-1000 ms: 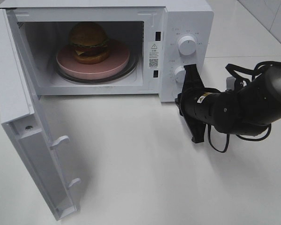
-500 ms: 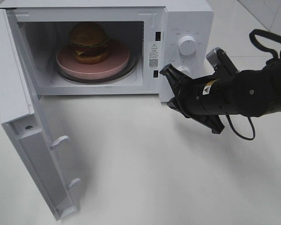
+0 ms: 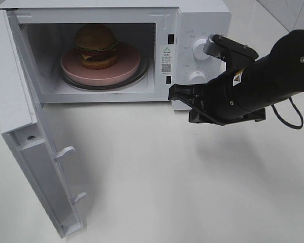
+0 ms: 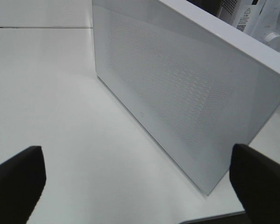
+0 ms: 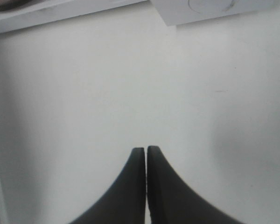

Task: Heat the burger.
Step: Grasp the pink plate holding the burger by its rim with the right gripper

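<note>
The burger (image 3: 95, 45) sits on a round pink plate (image 3: 122, 71) inside the white microwave (image 3: 192, 20), whose door (image 3: 35, 167) hangs wide open toward the front left. My right gripper (image 3: 172, 93) hovers just in front of the microwave's lower right corner, pointing left, its jaws pressed together on nothing (image 5: 146, 150). In the left wrist view my left gripper (image 4: 140, 172) stands open, with the outer face of the open door (image 4: 177, 88) ahead of it. The left arm does not show in the exterior high view.
Two round knobs (image 3: 199, 48) (image 3: 195, 77) sit on the microwave's control panel, partly behind my right arm. A black cable (image 3: 289, 114) loops off the right arm. White tabletop (image 3: 167, 192) spreads in front of the microwave.
My right arm has turned in front of the control panel and shifted slightly left, so the shut gripper now points left at the microwave's lower right corner. Burger and door have not moved.
</note>
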Robot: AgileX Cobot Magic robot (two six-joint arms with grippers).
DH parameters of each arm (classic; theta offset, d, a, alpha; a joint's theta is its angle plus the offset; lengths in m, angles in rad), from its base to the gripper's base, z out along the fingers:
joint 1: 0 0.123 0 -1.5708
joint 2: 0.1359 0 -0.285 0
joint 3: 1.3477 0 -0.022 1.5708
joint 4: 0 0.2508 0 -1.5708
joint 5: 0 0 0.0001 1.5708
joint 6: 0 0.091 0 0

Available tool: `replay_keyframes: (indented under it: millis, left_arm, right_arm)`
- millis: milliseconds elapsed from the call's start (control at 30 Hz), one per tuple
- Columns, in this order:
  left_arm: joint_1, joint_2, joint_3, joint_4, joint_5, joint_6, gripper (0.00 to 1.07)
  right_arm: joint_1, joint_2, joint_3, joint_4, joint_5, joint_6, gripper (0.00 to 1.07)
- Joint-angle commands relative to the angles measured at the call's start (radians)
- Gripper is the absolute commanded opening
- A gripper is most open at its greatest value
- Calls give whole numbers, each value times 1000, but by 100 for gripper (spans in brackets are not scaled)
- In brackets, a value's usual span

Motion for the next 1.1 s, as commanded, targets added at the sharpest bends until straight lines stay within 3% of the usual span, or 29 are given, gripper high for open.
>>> replay_keyframes:
  millis: [33,200,267,367,467,533,633,700,833,900,1100]
  left_arm:
    - [3,-5,2,-7,-7,1,100]
    - [3,-5,2,-7,-7,1,100]
    - [3,-5,2,-7,-7,1,100]
    - [3,-5,2,-7,-7,1,100]
    - [3,-5,2,-7,-7,1,100]
    - [3,-5,2,-7,-7,1,100]
    - [3,-5,2,-7,-7,1,100]
    - [3,-5,2,-7,-7,1,100]
    - [3,-5,2,-7,-7,1,100]
    - [3,-5,2,-7,-7,1,100]
    - [3,-5,2,-7,-7,1,100]
  right_arm:
    - [-6,-14,-29,-9,70,-126,0]
    - [-6,-14,-67,-5,172,-311,1]
    - [-6,-14,-102,-5,255,-563,1]
    - [-6,-14,-109,-5,276,-636,1]
    - [-6,-14,-125,-5,317,-838,1]
    - [-6,-14,-125,-5,329,-1092,1]
    - [-6,-14,-125,-5,329,-1163,1]
    - [-6,-14,-126,-14,328,-1426,1]
    - [-6,-14,-127,-22,328,-1526,2]
    - [-6,-14,-127,-83,328,-1615,2]
    - [-6,-14,-127,-176,292,-1619,5]
